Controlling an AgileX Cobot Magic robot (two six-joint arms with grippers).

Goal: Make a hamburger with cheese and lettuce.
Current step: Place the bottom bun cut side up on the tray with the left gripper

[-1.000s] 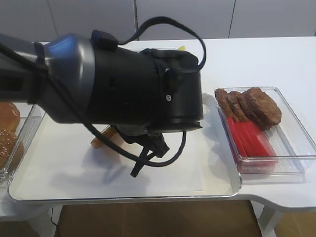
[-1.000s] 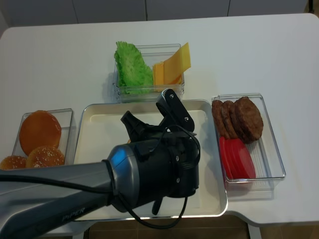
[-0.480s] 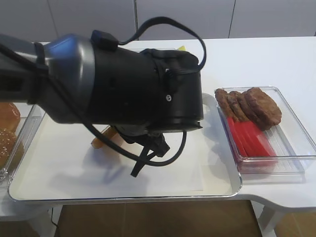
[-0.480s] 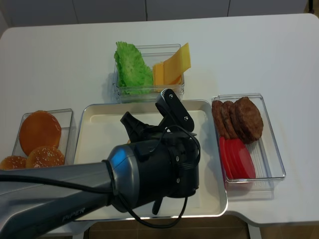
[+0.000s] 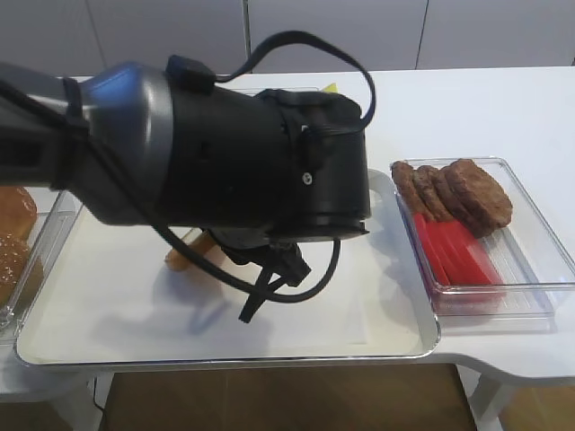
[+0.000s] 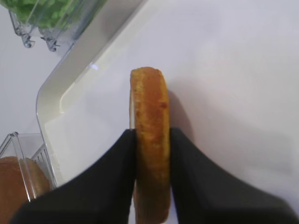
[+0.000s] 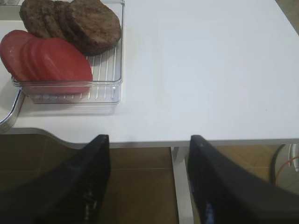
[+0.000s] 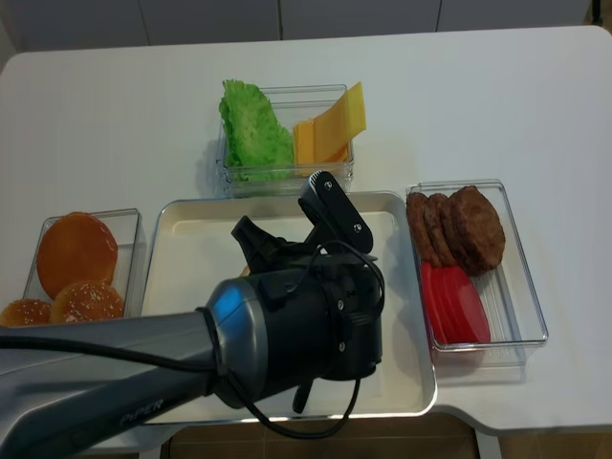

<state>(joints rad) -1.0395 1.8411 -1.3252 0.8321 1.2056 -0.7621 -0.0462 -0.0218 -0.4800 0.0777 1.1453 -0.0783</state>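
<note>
The bun half (image 6: pixel 150 140) stands on edge over the tray (image 6: pixel 70 88), pinched by the left gripper (image 6: pixel 150 175). If released so, it may roll or land cut-face down (right gripper (image 7: pixel 147 186) open, empty).

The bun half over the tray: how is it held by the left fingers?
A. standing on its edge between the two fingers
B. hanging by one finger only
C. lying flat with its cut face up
A: the bun half stands edge-on, one of the left fingers on each flat side.
</note>
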